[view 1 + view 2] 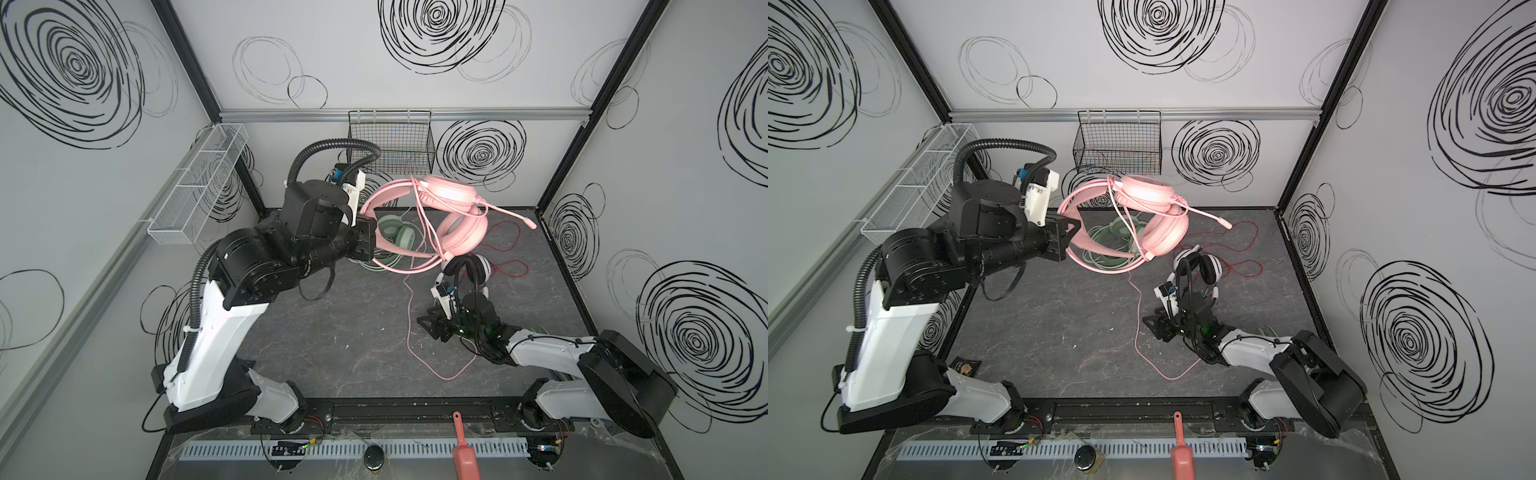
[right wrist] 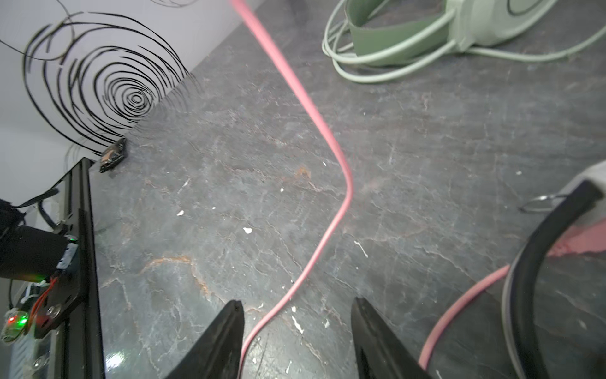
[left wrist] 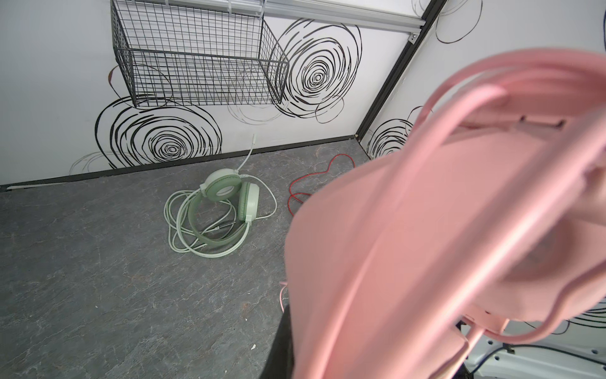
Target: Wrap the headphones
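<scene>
**Right claw** (image 2: pixel 296 305): released. Its jaws stand apart low over the surface and straddle the pink cable (image 2: pixel 330 229) without pinching it. We place it at 4 o'clock from the surface's middle.

**Left claw** (image 1: pixel 1074 232): clenched on the headband of the all-pink plastic over-ear headset with boom microphone (image 1: pixel 453 216), held aloft at 12 o'clock.

**Progress, as we judge it:** a few turns of pink cable cross the ear cups. A long tail trails down toward 6 o'clock, unwound. One headset of three is begun and none is finished.

**Mint-green padded headset** (image 3: pixel 229 197): flat on the dark grey stone-patterned surface (image 1: pixel 332 340), below the pink one. Its pale green cable (image 3: pixel 210 255) lies around it in loose loops.

**White-and-black headset** (image 1: pixel 478 268): at 2 o'clock, with its black band lying under the right wrist. Its thin red cable (image 3: pixel 292 193) sprawls toward 1 o'clock.

**In the way:** that band sits just beside the right claw, and the green loops lie near the pink tail. We expect snagging there.

**Others:**
- A black wire basket (image 1: pixel 390 145) on the far wall.
- A white mesh tray (image 1: pixel 199 183) at 10 o'clock.
- A coral plastic scoop (image 1: pixel 465 453) on the front ledge at 6 o'clock.
</scene>
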Tool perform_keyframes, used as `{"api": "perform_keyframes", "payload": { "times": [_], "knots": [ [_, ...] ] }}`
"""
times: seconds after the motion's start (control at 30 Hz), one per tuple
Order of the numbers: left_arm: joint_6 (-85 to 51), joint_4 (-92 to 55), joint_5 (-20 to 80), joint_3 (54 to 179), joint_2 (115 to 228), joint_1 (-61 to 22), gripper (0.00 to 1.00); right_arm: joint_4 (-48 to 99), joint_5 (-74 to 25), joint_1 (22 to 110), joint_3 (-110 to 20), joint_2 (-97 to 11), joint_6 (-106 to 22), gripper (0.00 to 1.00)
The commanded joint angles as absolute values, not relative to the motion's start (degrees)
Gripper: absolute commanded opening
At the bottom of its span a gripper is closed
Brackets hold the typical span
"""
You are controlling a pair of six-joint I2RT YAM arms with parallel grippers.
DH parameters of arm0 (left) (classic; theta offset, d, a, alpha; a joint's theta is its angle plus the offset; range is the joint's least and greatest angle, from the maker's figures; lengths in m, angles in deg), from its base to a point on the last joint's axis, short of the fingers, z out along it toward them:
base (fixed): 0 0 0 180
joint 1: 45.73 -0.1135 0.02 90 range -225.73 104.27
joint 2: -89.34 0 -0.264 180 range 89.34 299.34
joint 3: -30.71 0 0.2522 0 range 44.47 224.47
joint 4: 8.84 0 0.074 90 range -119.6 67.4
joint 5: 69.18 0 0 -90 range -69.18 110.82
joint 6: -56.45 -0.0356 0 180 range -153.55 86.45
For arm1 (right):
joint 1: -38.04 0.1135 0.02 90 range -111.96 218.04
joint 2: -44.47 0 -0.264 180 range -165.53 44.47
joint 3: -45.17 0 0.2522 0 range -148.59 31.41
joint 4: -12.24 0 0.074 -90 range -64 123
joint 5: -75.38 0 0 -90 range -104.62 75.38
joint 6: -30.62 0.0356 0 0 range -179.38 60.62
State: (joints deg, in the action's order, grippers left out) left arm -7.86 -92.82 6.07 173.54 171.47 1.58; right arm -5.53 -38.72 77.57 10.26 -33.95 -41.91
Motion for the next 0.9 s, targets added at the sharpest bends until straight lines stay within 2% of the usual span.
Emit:
{"api": "perform_keyframes", "payload": {
  "times": [0.0, 0.27, 0.57, 0.63, 0.8, 0.87],
  "knots": [
    [-7.4, -85.4, 6.3, 175.0, 170.4, 0.9, 0.0, -7.6, -35.2, 80.9, 7.8, -37.2, -37.6, 0.59],
    [-7.4, -85.2, 6.8, 174.9, 170.1, 0.5, 0.0, -11.8, -34.2, 84.7, 3.3, -47.6, -32.1, 0.6],
    [-7.5, -85.0, 7.0, 174.0, 169.2, 0.1, 0.0, -8.5, -28.3, 86.0, -2.4, -55.8, -31.0, 0.51],
    [-7.5, -85.0, 7.0, 173.9, 169.1, 0.1, 0.0, -9.0, -28.8, 86.2, -2.7, -56.6, -30.8, 0.43],
    [-7.5, -84.9, 7.2, 173.7, 169.0, -0.2, 0.0, -9.9, -30.5, 86.9, -2.9, -56.9, -31.1, 0.08],
    [-7.5, -84.8, 7.0, 173.7, 169.0, -0.3, 0.0, -9.5, -30.7, 87.4, -2.6, -55.7, -31.7, 0.0]
  ]
}}
